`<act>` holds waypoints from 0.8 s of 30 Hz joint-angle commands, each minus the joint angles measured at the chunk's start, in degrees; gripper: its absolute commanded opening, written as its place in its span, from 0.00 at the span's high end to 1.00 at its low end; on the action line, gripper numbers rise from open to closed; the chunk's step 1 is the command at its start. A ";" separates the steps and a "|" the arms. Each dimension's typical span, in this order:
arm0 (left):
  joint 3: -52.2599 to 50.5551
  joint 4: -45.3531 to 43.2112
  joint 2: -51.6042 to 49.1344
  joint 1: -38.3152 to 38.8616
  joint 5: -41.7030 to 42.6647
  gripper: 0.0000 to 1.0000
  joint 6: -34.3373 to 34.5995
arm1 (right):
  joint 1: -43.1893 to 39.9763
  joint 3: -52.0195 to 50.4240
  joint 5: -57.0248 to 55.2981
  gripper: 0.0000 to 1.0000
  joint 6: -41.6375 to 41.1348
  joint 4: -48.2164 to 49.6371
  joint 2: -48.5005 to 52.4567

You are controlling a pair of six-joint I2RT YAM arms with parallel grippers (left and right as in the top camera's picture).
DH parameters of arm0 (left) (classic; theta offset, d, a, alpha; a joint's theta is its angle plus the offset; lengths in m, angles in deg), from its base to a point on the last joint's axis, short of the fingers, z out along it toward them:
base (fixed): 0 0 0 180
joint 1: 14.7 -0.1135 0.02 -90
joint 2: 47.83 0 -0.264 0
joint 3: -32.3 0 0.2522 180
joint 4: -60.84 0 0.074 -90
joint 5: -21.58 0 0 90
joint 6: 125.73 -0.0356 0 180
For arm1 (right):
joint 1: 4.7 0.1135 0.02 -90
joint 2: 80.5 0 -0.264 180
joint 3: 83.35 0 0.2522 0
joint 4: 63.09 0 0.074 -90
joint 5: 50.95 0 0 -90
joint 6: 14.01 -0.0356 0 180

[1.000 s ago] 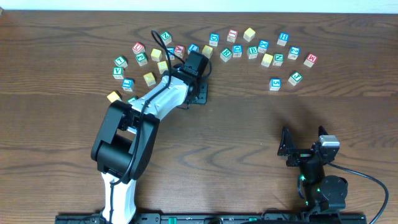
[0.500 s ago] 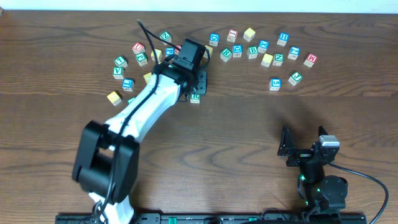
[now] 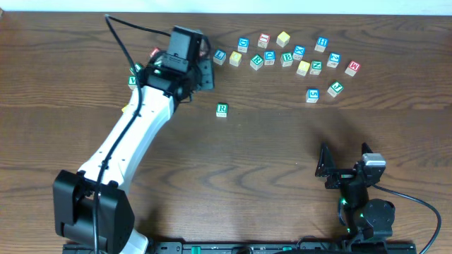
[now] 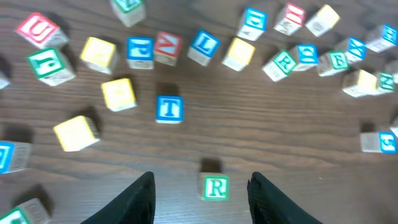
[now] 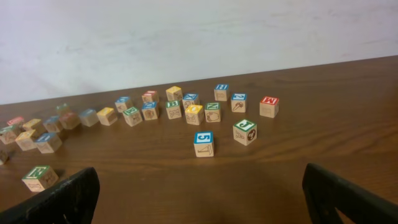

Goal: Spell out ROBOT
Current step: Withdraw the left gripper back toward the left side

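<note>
The green-lettered R cube (image 3: 222,109) stands alone on the table in front of the scattered cubes. It shows low between my left fingers in the left wrist view (image 4: 215,187). My left gripper (image 3: 205,73) (image 4: 202,180) is open and empty, raised behind and left of it. The blue-lettered T cube (image 4: 169,109) lies just beyond, with plain yellow-topped cubes (image 4: 118,93) (image 4: 74,132) to its left. A green-lettered B cube (image 3: 286,58) sits in the back row. My right gripper (image 3: 327,169) (image 5: 202,186) is open and empty near the front right.
Many other letter cubes lie along the back of the table, among them a red V (image 4: 168,45), a red M (image 3: 352,68) and a blue 5 (image 3: 312,94). The left arm (image 3: 134,134) crosses the table's left half.
My left gripper rose away from the R cube and moved back and slightly left. The right arm has not moved.
</note>
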 commanded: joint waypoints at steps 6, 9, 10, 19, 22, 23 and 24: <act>1.27 3.02 0.48 -0.94 -0.35 0.51 -1.77 | -0.31 -0.24 0.28 0.01 0.81 -0.02 -0.37; 1.27 5.29 1.27 -1.84 -0.33 0.51 -2.49 | -0.31 -0.24 0.28 0.01 0.81 -0.02 -0.37; 1.27 5.66 1.64 -2.27 -0.28 0.51 -2.47 | -0.31 -0.24 0.28 0.01 0.81 -0.02 -0.37; 1.27 14.58 10.84 -7.69 -0.07 0.47 -2.05 | -0.31 -0.24 0.28 0.01 0.81 -0.02 -0.37; 1.27 17.05 15.08 -9.68 -0.09 0.47 -2.16 | -0.31 -0.24 0.24 0.01 0.83 -0.02 -0.37; 1.27 17.73 17.66 -10.91 -0.11 0.47 -3.02 | -0.31 -0.24 -0.22 0.01 0.92 0.00 -0.37; 1.27 17.81 18.80 -11.52 -0.11 0.47 -3.17 | -0.35 -0.24 -1.33 0.01 1.86 0.09 -0.37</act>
